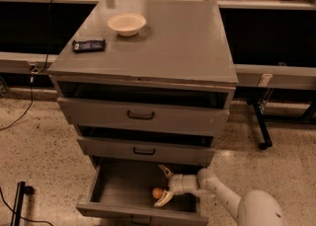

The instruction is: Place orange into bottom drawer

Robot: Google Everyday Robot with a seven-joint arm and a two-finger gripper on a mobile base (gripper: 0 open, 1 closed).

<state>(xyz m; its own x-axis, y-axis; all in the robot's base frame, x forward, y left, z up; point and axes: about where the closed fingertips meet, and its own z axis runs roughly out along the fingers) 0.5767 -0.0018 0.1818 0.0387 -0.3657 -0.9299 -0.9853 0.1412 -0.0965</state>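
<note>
The orange (157, 193) lies on the floor of the bottom drawer (121, 188), which is pulled out wide at the foot of the grey cabinet. My gripper (164, 185) reaches into the drawer from the right, on its white arm (222, 195). Its fingers are spread open. The upper fingertip (164, 171) is well clear of the fruit. The lower fingertip (162, 199) sits right beside the orange, at its front side.
The top drawer (143, 116) and middle drawer (145, 150) stand slightly ajar above my arm. A cream bowl (127, 23) and a dark packet (89, 46) sit on the cabinet top. A black bench leg (260, 126) stands to the right, and cables (19, 116) lie on the floor to the left.
</note>
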